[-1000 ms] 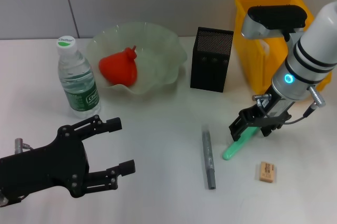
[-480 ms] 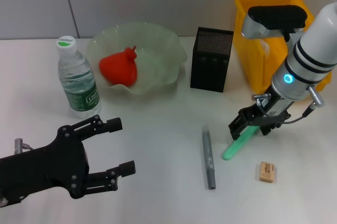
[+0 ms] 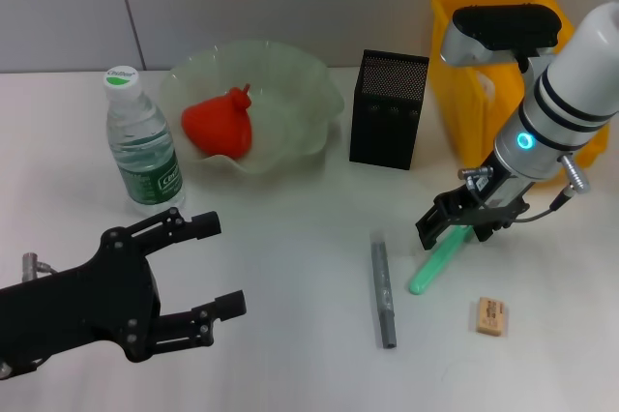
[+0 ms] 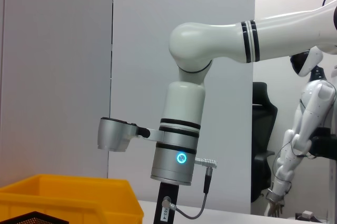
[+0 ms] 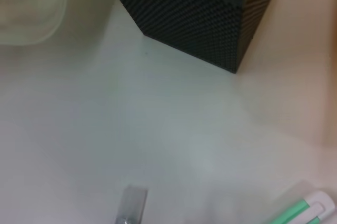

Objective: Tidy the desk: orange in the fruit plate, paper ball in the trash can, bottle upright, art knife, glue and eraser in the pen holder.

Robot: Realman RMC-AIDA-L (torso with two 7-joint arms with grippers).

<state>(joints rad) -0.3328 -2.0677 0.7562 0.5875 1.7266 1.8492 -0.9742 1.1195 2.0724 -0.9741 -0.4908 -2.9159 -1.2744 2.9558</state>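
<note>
The orange [image 3: 218,125] lies in the pale green fruit plate [image 3: 300,93]. To its left the bottle [image 3: 143,146] stands upright. A black mesh pen holder [image 3: 389,110] stands beside the yellow trash can [image 3: 488,73]. On the table lie the grey art knife [image 3: 384,293] and the tan eraser [image 3: 490,316]. My right gripper [image 3: 456,229] is open around the upper end of the green glue stick [image 3: 432,267], whose lower end rests on the table. The left gripper [image 3: 221,267] hovers open at the front left. No paper ball is in view.
The right wrist view shows the pen holder [image 5: 200,13], the knife's end [image 5: 131,205] and the glue [image 5: 303,211]. From the left wrist I see the right arm [image 4: 179,145] above the trash can [image 4: 68,197].
My right gripper has shifted slightly left. The left arm has barely moved.
</note>
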